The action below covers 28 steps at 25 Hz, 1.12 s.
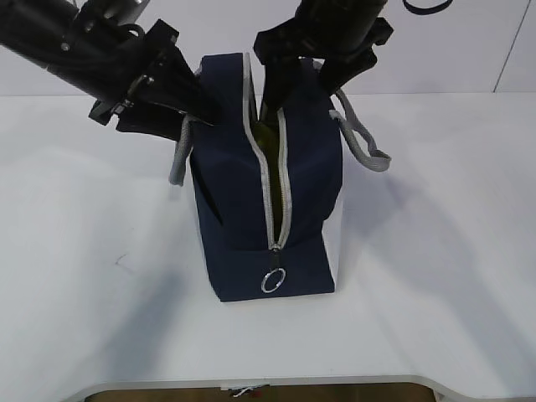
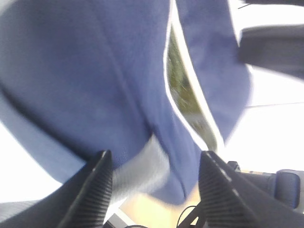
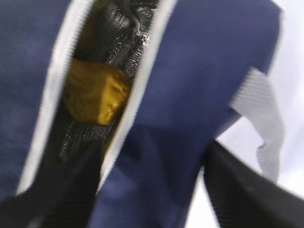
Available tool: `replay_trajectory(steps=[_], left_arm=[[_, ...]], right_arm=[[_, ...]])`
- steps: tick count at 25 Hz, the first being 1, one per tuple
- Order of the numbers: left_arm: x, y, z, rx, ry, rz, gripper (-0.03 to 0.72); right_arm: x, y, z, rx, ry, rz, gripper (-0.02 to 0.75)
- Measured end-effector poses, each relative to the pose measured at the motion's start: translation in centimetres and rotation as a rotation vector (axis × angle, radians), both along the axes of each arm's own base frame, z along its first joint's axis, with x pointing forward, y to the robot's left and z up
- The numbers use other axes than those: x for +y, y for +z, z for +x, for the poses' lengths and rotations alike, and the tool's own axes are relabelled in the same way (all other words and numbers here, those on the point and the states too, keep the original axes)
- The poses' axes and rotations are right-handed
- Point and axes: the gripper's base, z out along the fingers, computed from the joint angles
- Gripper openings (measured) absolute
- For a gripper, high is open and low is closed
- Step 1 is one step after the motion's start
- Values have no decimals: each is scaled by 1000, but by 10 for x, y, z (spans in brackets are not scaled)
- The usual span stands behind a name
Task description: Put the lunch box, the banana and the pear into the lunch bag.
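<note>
The navy lunch bag [image 1: 239, 201] stands mid-table with its top zipper open. My left gripper [image 1: 199, 117] is open at the bag's upper left side, with the grey handle [image 2: 142, 166] and blue fabric between its spread fingers [image 2: 97, 190]. My right gripper [image 1: 300, 90] is open astride the bag's right wall [image 3: 190, 95]: one finger is inside the opening, the other outside. A yellow-brown blotched fruit [image 3: 95, 92] lies inside against the foil lining; I cannot tell if it is the pear or the banana. The lunch box is hidden.
The zipper's ring pull [image 1: 273, 280] hangs at the bag's near end. The right grey handle [image 1: 365, 142] droops over the bag's far right side. The white table [image 1: 435, 251] surrounds the bag, and its front edge runs along the bottom.
</note>
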Motion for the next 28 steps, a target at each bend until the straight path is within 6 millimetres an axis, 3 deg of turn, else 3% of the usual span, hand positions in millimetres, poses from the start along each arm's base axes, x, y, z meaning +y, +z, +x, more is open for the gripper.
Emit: replay_trajectory(steps=[2,5,9,18,22,28], left_arm=[[0,0,-3,19,-24,-2,422],[6,8,-6,19,-34,-7,440],[20,26,-14,-14,-30,-15,440],[43,59,-31,-105,-12,13,408],[53,77,-48,-147,17,112,372],[71,109,-85,-233,89,264,360]], right_arm=[[1,3,-2,0,0,19,614],[-2,19,-10,-27,2,46,575],[-8,48,-25,-85,5,86,531],[-20,102,-62,-182,21,193,520],[-27,114,-88,-171,36,243,519],[-49,105,-138,-135,69,220,518]])
